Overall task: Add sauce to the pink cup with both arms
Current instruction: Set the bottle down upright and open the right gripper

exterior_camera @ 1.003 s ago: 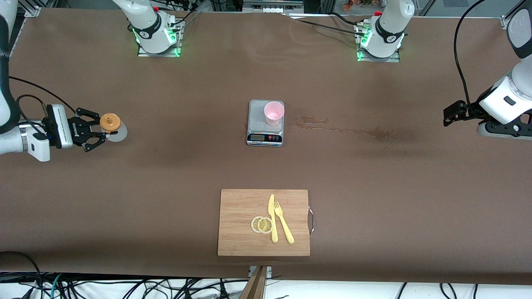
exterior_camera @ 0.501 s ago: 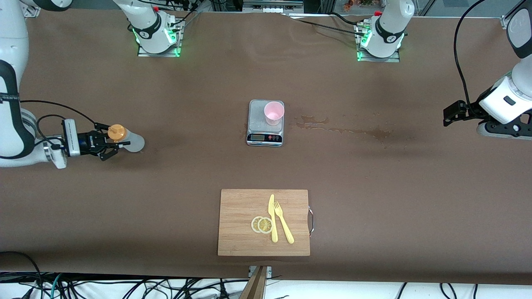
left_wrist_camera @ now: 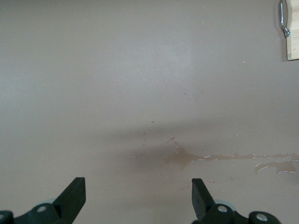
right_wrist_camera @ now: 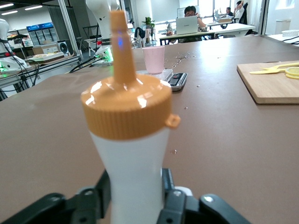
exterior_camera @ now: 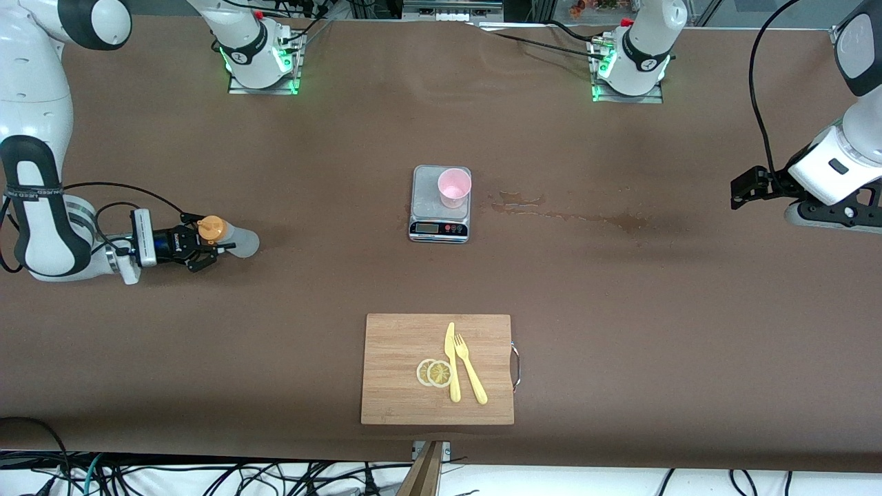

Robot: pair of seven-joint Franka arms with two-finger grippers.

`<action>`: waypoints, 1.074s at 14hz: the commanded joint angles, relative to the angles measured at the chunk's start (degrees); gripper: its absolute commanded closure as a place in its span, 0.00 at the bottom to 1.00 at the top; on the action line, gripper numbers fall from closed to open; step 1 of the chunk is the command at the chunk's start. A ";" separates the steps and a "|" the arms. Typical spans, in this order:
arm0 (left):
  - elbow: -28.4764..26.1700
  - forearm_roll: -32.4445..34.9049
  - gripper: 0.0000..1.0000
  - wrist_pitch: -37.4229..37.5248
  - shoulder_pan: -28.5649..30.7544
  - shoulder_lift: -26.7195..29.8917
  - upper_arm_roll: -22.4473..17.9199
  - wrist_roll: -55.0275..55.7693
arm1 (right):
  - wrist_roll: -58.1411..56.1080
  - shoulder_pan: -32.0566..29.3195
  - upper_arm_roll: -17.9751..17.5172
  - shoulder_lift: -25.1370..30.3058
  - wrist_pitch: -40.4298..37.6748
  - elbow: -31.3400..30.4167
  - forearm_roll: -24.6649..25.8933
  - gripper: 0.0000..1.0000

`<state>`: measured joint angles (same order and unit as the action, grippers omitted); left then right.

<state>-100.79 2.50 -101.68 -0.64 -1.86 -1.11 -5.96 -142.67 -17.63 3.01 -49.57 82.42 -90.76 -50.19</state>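
The sauce (exterior_camera: 234,240), a whitish squeeze bottle with an orange nozzle cap, stands upright low at the table toward the right arm's end. My right gripper (exterior_camera: 201,249) is opening around its body from the side. In the right wrist view the sauce (right_wrist_camera: 131,154) fills the middle and both fingers are at its sides at my right gripper (right_wrist_camera: 135,200). The pink cup (exterior_camera: 454,187) stands on a grey kitchen scale (exterior_camera: 439,224) at mid-table, and the pink cup (right_wrist_camera: 153,59) shows small past the nozzle. My left gripper (exterior_camera: 739,191) waits open at the left arm's end; between the jaws of my left gripper (left_wrist_camera: 138,186) lies only bare table.
A wooden cutting board (exterior_camera: 400,372) with lemon slices, a yellow knife and a fork lies nearer the front camera than the scale. A wet stain (exterior_camera: 572,217) streaks the brown table between the scale and the left arm's end.
My right gripper has carried the sauce lower and a little toward the scale, nearer the front camera. The left arm has barely moved.
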 commanded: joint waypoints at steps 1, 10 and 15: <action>0.33 0.05 0.00 -0.01 -0.15 0.54 -0.03 -0.55 | -0.68 -1.26 -0.03 -1.67 -1.38 3.21 -1.22 0.28; 0.51 0.31 0.00 -0.19 -0.86 0.63 -0.12 -0.55 | -0.59 -1.52 4.19 3.23 -2.00 5.94 4.29 0.00; 0.42 0.22 0.00 -1.15 -0.42 0.45 0.49 -0.55 | 11.41 -1.35 4.55 17.37 1.24 5.07 15.71 0.00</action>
<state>-100.51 2.50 -102.28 -1.12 -1.79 -1.00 -5.96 -137.62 -18.97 7.90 -39.80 82.03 -83.25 -38.76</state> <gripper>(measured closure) 0.000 0.000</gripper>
